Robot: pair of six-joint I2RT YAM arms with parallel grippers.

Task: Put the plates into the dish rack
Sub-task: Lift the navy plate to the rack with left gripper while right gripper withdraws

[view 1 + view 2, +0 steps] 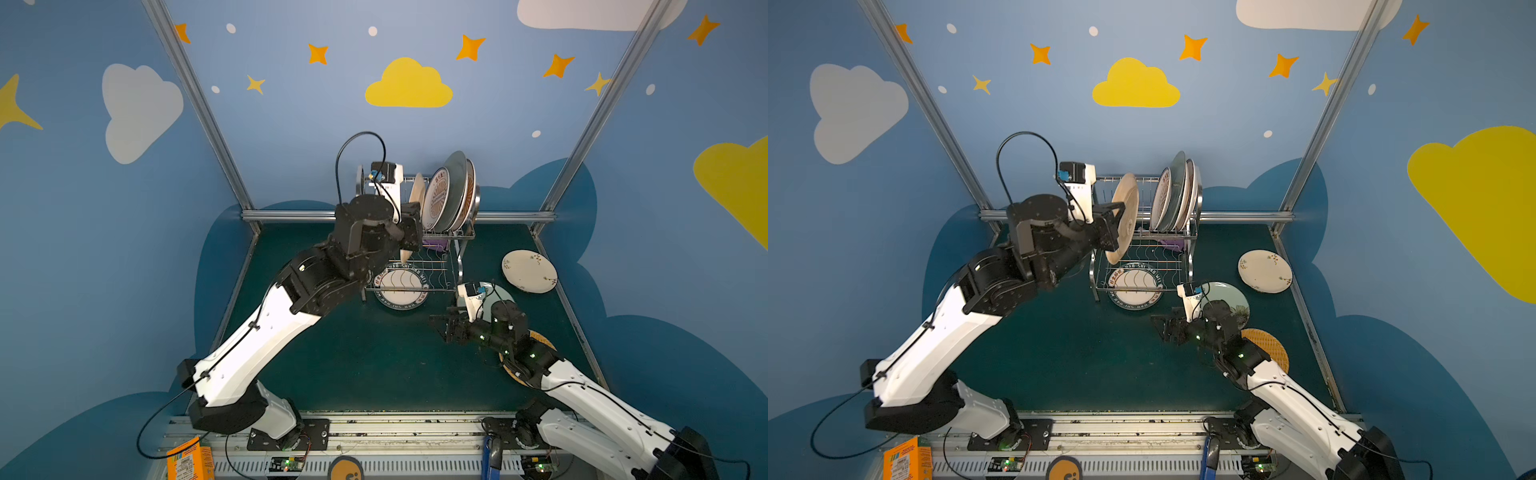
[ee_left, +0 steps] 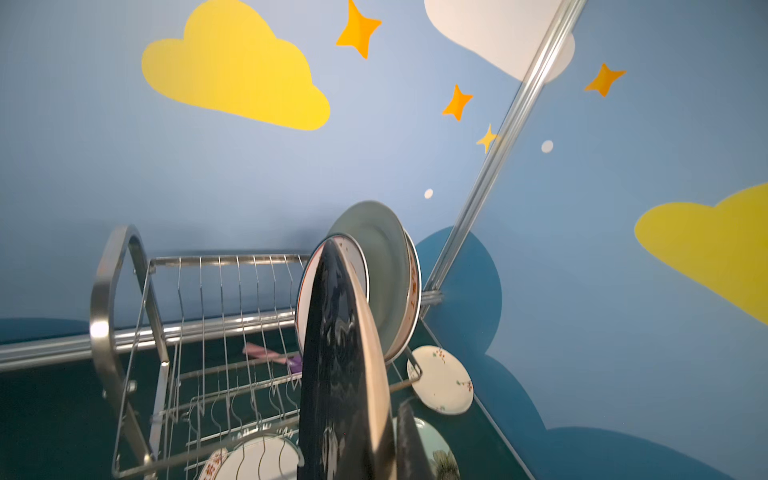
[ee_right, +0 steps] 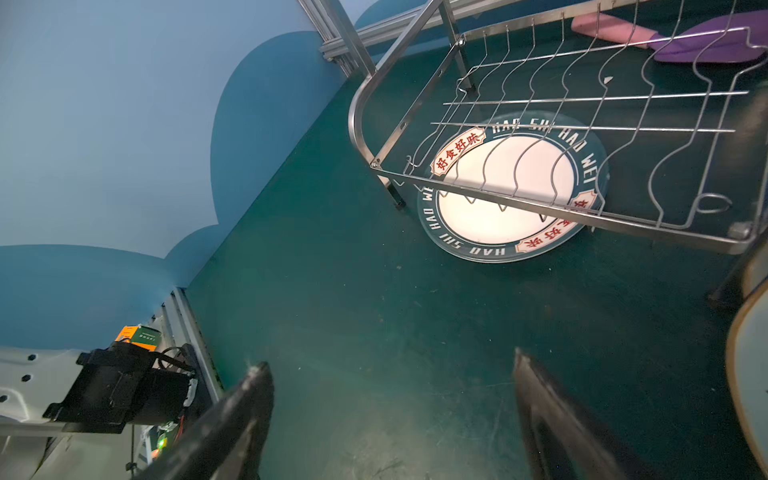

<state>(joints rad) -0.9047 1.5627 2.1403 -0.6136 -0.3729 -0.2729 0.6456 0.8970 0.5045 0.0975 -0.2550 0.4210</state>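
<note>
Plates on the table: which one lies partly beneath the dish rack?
The white plate with the dark lettered rim: it lies flat under the dish rack's lower tier. The floral plate, pale green plate and woven plate lie clear of it.

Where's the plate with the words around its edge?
In both top views the lettered plate lies flat on the green table near the middle, under the dish rack's lower tier, its near edge poking out in front.

txt HAO SHI HAO WEI, plate rim (image 3: 428, 220)
</note>
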